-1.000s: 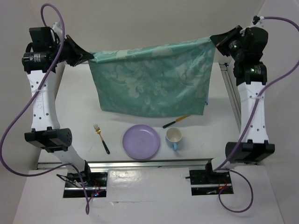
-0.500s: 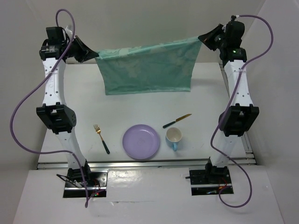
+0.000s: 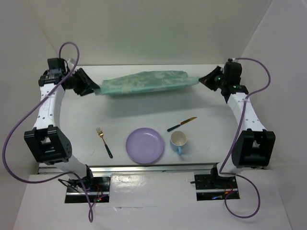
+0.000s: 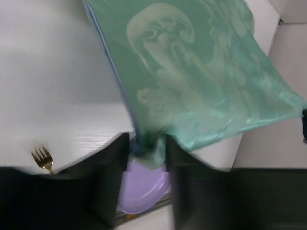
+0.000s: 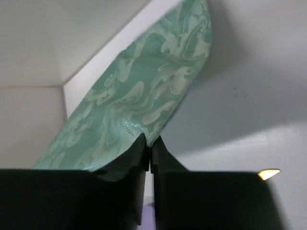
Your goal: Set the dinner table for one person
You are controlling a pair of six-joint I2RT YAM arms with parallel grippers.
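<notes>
Top view, 12 o'clock = far edge.

- The dinner table [image 3: 86, 120], white, fills your workspace. All the items sit on it or above it.
- The green patterned cloth [image 3: 144, 82] is at 12 o'clock of the table centre. It is strung as a wide, spread-out sheet between the two grippers, running 9 to 3. I can't tell whether its lower edge rests on the tabletop.
- The lilac plate [image 3: 145, 145] is at 6 o'clock, near the front edge and well apart from the cloth.
- The light-blue mug [image 3: 178, 140] is just beside the plate at its 3 o'clock. It is upright, cream inside, with the handle toward 6.
- The knife [image 3: 181, 124] is at 12 o'clock of the mug, close to it. Its dark handle is toward 8 and its gold blade tip toward 2.
- The fork [image 3: 103, 142] is at 9 o'clock of the plate and apart from it. Its gold tines point to 11 and its dark handle to 5.
- The left gripper [image 4: 146, 143] is at the cloth's 9 o'clock end. Your wrist view shows the jaws parted to a narrow gap with the cloth corner bunched in it. I can't tell whether the pads bite the cloth.
- The right gripper [image 5: 149, 146] is at the cloth's 3 o'clock end. Its jaws are closed tight, pinching the cloth's corner.
</notes>
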